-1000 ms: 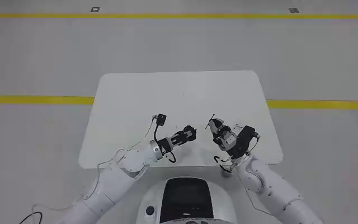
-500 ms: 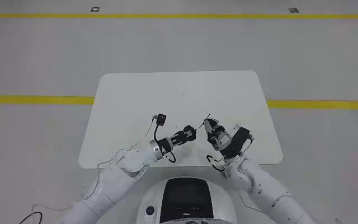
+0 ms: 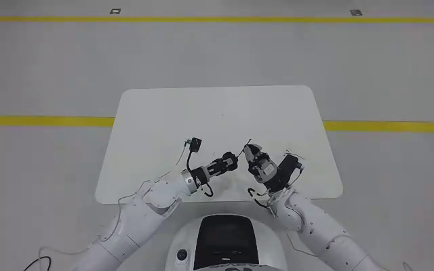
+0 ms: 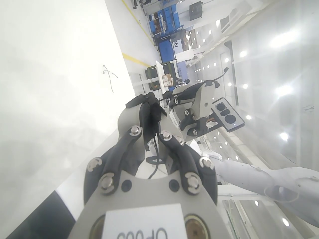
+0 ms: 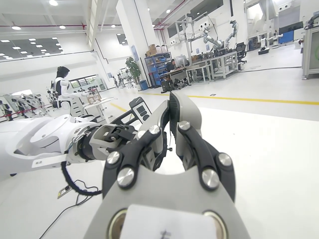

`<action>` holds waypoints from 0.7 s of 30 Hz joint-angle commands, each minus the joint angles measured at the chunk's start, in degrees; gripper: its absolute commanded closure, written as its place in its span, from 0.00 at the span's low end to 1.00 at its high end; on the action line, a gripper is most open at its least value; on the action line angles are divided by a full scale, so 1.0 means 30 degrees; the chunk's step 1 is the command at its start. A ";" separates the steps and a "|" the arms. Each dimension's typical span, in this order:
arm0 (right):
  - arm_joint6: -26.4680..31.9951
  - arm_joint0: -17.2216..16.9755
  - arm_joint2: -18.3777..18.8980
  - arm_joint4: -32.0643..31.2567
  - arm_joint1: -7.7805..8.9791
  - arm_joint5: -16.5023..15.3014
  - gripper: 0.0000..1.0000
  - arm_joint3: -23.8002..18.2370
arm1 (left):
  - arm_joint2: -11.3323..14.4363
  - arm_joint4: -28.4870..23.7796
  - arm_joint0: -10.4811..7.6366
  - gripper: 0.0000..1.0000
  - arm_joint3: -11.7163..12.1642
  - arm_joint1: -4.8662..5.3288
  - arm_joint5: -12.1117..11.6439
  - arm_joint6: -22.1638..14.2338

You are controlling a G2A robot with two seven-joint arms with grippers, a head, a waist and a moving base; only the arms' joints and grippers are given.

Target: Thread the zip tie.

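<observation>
Black, thin strand: the zip tie point(image 3: 247, 143). It is pinched in the right gripper point(image 3: 249, 150), whose jaws are pressed together on it. A short free end sticks out past the fingertips.

Change over the last second: the right gripper has drifted steadily toward the left gripper point(image 3: 232, 160), carrying the tie with it. They were clearly apart and now sit just beside each other, not touching. The left gripper has kept its spot above the white table point(image 3: 203, 115), and its pose looks the same.

Left gripper: jaws drawn together. Something dark sits between the pads, but I cannot tell whether it is the tie's head or only the pad rubber.

A couple of loose ties point(image 4: 109, 75) lie flat on the table, on the far side of the right gripper from the left gripper. They have not moved.

Reading: this looks like the approach before the threading itself. The gap has been closed, but nothing shows the tip entering a slot, so I judge the threading not yet done. What remains is fine work, lining the free end up with whatever the left gripper presents. The strand is slender and likely to flex, so a slightly off-line push could bend it aside instead of feeding it through.
</observation>
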 commanded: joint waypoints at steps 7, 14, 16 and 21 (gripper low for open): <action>0.0234 -0.0147 0.0299 -0.0191 -0.0187 -0.0227 1.00 0.0019 | 0.0000 0.0000 0.0000 1.00 0.0000 0.0000 0.0000 0.0000; 0.0431 -0.0284 0.0487 -0.0456 -0.0278 -0.0227 1.00 -0.0099 | 0.0000 0.0000 0.0000 1.00 0.0000 0.0000 0.0000 0.0000; 0.0543 -0.0318 0.0525 -0.0501 -0.0289 -0.0227 1.00 -0.0121 | 0.0000 0.0000 0.0000 1.00 0.0000 0.0000 0.0000 0.0000; 0.0666 -0.0453 0.0694 -0.0591 -0.0284 -0.0227 1.00 -0.0237 | 0.0000 0.0000 0.0000 1.00 0.0000 0.0000 0.0000 0.0000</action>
